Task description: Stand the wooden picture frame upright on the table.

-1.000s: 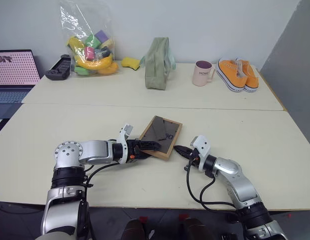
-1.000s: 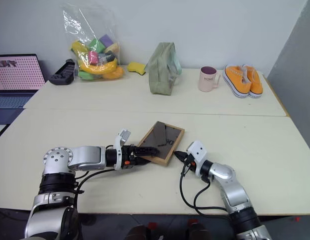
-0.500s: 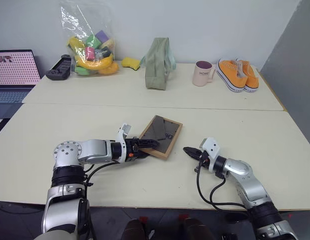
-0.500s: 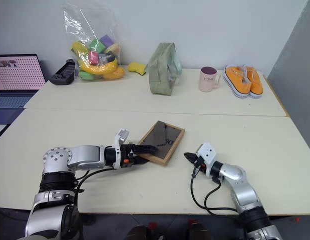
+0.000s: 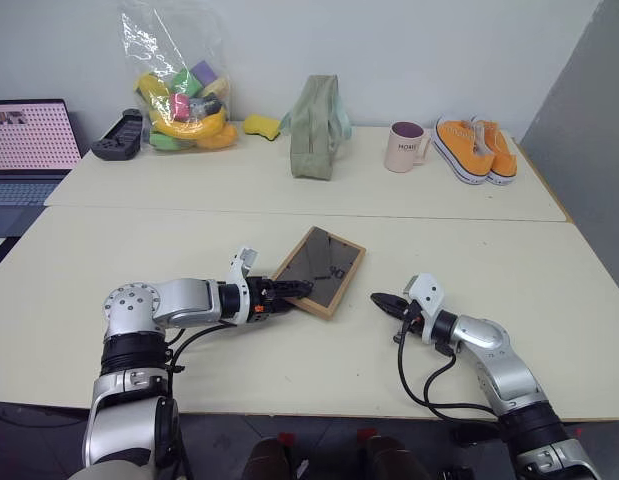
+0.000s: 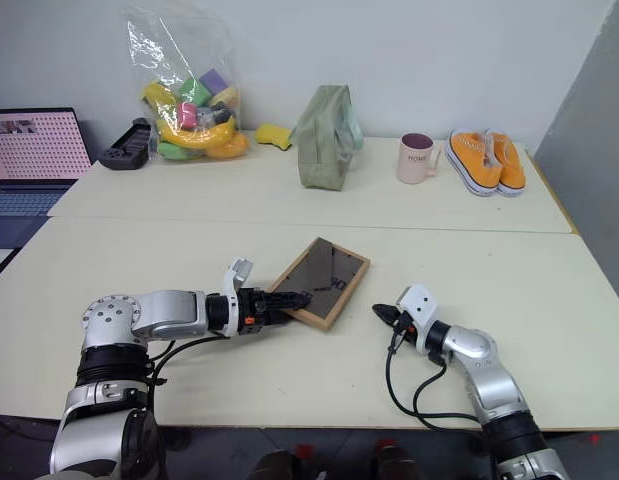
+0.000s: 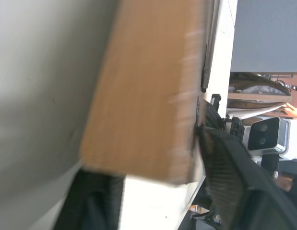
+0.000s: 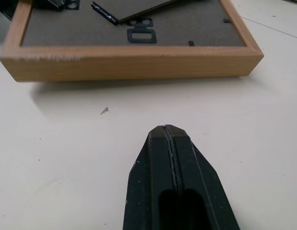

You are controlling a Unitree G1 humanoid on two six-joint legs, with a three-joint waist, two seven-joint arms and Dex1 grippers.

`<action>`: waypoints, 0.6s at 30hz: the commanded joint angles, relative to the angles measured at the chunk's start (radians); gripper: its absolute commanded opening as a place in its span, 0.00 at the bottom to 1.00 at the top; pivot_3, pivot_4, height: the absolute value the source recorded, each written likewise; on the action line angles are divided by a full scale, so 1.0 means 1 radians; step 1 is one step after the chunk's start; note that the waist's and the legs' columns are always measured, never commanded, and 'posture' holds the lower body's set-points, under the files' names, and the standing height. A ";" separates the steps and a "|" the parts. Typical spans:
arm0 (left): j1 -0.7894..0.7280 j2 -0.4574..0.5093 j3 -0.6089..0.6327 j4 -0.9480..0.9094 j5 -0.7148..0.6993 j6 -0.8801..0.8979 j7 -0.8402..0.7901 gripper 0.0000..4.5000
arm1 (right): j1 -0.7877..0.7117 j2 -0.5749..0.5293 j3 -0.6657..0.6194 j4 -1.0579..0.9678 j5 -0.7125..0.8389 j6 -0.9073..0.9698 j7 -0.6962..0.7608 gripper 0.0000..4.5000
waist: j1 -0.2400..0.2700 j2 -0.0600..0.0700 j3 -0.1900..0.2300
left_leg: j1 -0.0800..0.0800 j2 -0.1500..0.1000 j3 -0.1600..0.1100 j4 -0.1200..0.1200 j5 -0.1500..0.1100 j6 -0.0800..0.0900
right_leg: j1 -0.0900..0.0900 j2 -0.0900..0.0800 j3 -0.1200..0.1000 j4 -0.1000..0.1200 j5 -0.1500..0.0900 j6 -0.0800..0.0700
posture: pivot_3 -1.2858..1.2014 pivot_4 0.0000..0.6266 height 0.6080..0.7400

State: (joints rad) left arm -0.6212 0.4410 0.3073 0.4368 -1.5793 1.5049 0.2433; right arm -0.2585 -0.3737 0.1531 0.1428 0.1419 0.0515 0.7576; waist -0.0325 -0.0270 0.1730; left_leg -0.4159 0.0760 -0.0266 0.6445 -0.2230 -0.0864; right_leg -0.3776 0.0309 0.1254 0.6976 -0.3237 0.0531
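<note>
While the left jaws (image 5: 289, 292) are closing around the near left edge of the small rectangular light-wood picture frame (image 5: 320, 271), one black finger lies over its dark grey back and the other under its wooden rim, which is tipped a little off the cream-beige counter (image 5: 409, 245) on that side. That frame lies back-up, its triangular fold-out stand showing on the grey panel, near the middle of the counter's front half. Just beside its right edge, not touching it, the right jaws (image 5: 380, 300) are pressed together, their two black fingers (image 8: 170, 158) meeting in a point low over the bare top and aimed at the frame's wooden side.

Along the far side of the counter stand a clear plastic bag of coloured toys (image 5: 179, 95), a sage-green fabric bag (image 5: 315, 127), a pink mug (image 5: 404, 146) and a pair of orange sneakers (image 5: 474, 148). An open laptop (image 5: 27, 140) sits at the far left.
</note>
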 commanded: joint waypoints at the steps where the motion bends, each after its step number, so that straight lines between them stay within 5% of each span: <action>1: -0.006 -0.005 0.024 0.001 -0.032 -0.008 0.011 0.33 | 0.012 -0.008 -0.020 0.003 0.005 0.019 -0.007 0.00 | 0.000 0.000 0.000 | 0.000 0.000 0.000 0.000 0.000 0.000 | 0.000 0.000 0.000 0.000 0.000 0.000 | 0.52 0.24 1.00; 13: -0.012 -0.005 0.017 -0.013 -0.034 -0.011 -0.035 0.31 | 0.025 -0.023 -0.036 -0.029 0.007 0.041 -0.001 0.00 | 0.000 0.000 0.000 | 0.000 0.000 0.000 0.000 0.000 0.000 | 0.000 0.000 0.000 0.000 0.000 0.000 | 0.52 0.24 1.00; 18: -0.021 0.018 0.006 -0.084 0.025 -0.017 -0.172 0.31 | 0.026 -0.044 -0.044 -0.041 0.013 0.048 0.009 0.00 | 0.002 0.000 0.000 | -0.001 -0.001 0.000 0.000 0.000 0.000 | 0.000 0.000 0.000 -0.001 0.000 0.000 | 0.52 0.24 1.00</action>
State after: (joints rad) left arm -0.6214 0.4427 0.3094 0.4090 -1.5612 1.4933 0.1486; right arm -0.2462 -0.3960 0.1380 0.1132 0.1449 0.0869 0.7628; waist -0.0309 -0.0272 0.1732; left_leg -0.4165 0.0749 -0.0265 0.6443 -0.2230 -0.0866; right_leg -0.3777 0.0303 0.1254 0.6967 -0.3237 0.0532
